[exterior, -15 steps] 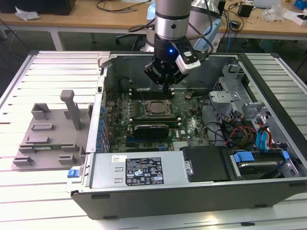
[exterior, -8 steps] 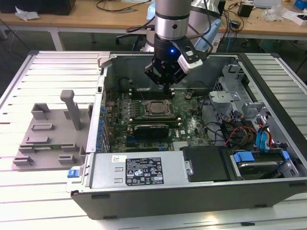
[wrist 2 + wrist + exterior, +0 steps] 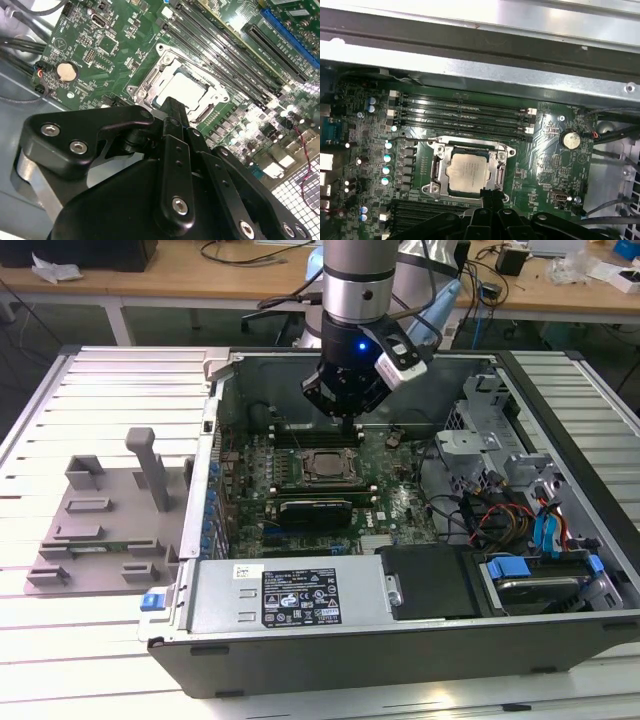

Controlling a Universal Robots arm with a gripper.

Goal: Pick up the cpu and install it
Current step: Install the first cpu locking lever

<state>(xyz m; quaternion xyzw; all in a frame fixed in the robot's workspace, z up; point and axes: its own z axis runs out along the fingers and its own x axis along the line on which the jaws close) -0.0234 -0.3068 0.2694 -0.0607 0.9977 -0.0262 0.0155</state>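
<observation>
Install step judged nearly done: cpu (image 3: 468, 173) seen seated in socket (image 3: 436, 172). Gripper (image 3: 490, 196) poised just above, fingers closed together, nothing held. Clear withdrawal called for.

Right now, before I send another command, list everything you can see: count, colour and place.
cpu: one, silvery-grey, seated in the socket frame on the motherboard.
Motherboard: one, green, inside the computer case.
Coin cell: one, silver, on the motherboard beside the memory slots.
Memory slots: several, black, in a row next to the socket.
Computer case: one, dark grey, open, on the slatted table.
Plastic tray: one, grey, at the exterior view's left of the case.
Gripper: one, black, just above the cpu.
</observation>
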